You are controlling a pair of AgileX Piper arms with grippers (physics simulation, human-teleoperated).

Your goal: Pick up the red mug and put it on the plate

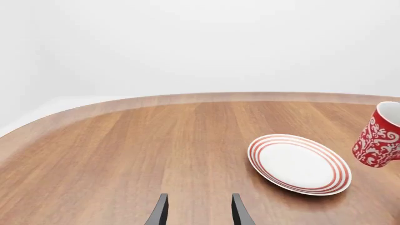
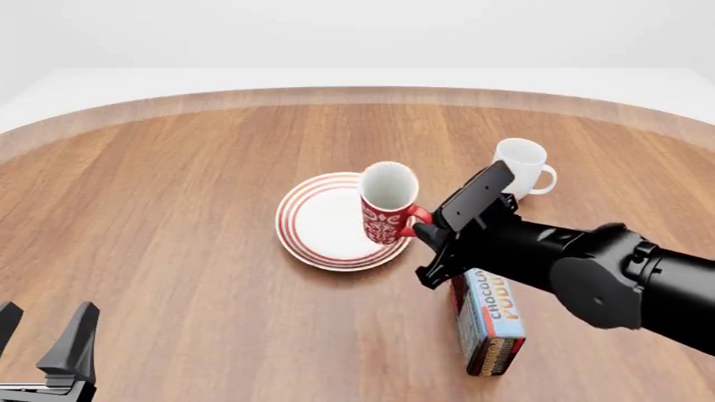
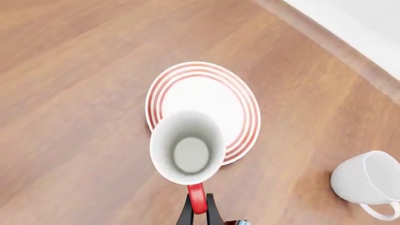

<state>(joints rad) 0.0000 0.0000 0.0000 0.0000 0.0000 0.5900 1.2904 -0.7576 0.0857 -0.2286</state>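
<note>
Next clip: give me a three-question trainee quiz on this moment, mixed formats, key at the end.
1. True or false: the left gripper holds the red mug.
2. The right gripper grips the mug by its: A) rim B) handle C) base
3. Fill in: the box lies beside the ____ arm.

Key: 1 false, it is open and holds nothing. 2 B. 3 right. The mug hangs above the plate, not set down; a white mug stands farther back.

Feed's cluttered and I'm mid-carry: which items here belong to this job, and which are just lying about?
Job items:
- red mug, held by its handle in the right end effector, above the plate's edge
- plate

Lying about:
- white mug
- chocolate pudding box
- left end effector, open, idle
</note>
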